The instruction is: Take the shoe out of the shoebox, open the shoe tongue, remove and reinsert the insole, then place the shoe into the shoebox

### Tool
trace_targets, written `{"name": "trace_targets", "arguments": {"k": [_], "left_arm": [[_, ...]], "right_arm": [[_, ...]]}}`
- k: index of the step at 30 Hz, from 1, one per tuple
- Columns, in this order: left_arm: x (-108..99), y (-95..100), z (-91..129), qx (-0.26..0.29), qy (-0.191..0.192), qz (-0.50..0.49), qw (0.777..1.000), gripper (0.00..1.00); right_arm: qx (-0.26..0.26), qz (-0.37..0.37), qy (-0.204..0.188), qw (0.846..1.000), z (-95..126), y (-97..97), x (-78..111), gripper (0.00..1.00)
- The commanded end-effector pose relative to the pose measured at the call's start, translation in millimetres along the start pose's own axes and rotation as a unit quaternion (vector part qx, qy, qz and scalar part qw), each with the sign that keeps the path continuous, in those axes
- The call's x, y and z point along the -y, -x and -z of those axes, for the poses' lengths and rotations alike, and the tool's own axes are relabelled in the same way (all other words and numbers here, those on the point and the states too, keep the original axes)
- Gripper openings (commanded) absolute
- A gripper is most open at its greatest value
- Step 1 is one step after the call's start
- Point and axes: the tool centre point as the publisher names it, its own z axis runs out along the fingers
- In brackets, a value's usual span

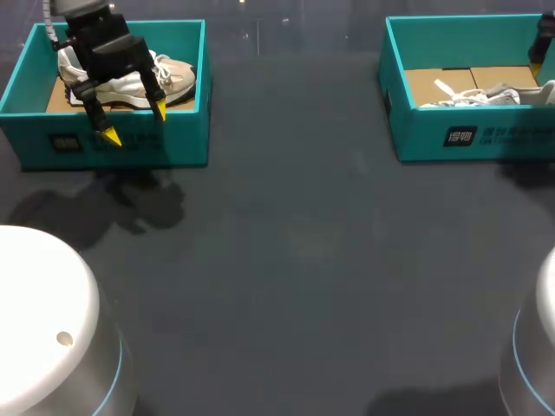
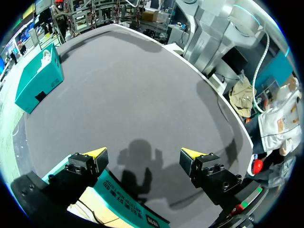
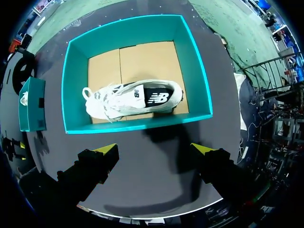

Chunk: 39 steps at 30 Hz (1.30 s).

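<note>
Two teal shoeboxes stand at the back of the table. The left shoebox [image 1: 121, 143] holds a beige and white shoe [image 1: 176, 78]. My left gripper [image 1: 134, 122] hangs open over this box's front wall [image 2: 124, 199], with nothing between its fingers [image 2: 95, 155]. The right shoebox [image 1: 486, 139] holds a white shoe [image 1: 486, 94] standing upright on the cardboard floor. In the right wrist view that shoe [image 3: 135, 97] shows white with a black heel part, inside the box [image 3: 76, 90]. My right gripper [image 3: 154, 149] is open above the table, just in front of the box, and holds nothing.
A wide stretch of dark table [image 1: 286, 243] lies between and in front of the boxes. The white arm bases [image 1: 43, 303] [image 1: 542, 347] fill the near corners. The right wrist view also shows the left shoebox [image 3: 31, 104] far off to the side.
</note>
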Motion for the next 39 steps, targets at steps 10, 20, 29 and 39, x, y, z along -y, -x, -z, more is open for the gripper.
{"name": "trace_targets", "arguments": {"k": [10,20,29,39], "left_arm": [[-0.1,-0.1,0.1,0.0,0.001,0.0,1.0,1.0],[-5.0,1.9,6.7,0.001,0.003,-0.009,1.0,1.0],[-58.8,12.3,60.0,-0.021,0.031,-0.094,0.995,1.0],[-137.7,11.5,91.7,-0.033,0.151,-0.252,0.955,1.0]], "right_arm": [[-0.022,-0.007,0.034,0.999,13.8,-38.6,62.5,1.0],[-0.022,-0.007,0.034,0.999,13.8,-38.6,62.5,1.0],[-0.022,-0.007,0.034,0.999,13.8,-38.6,62.5,1.0],[-0.022,-0.007,0.034,0.999,13.8,-38.6,62.5,1.0]]}}
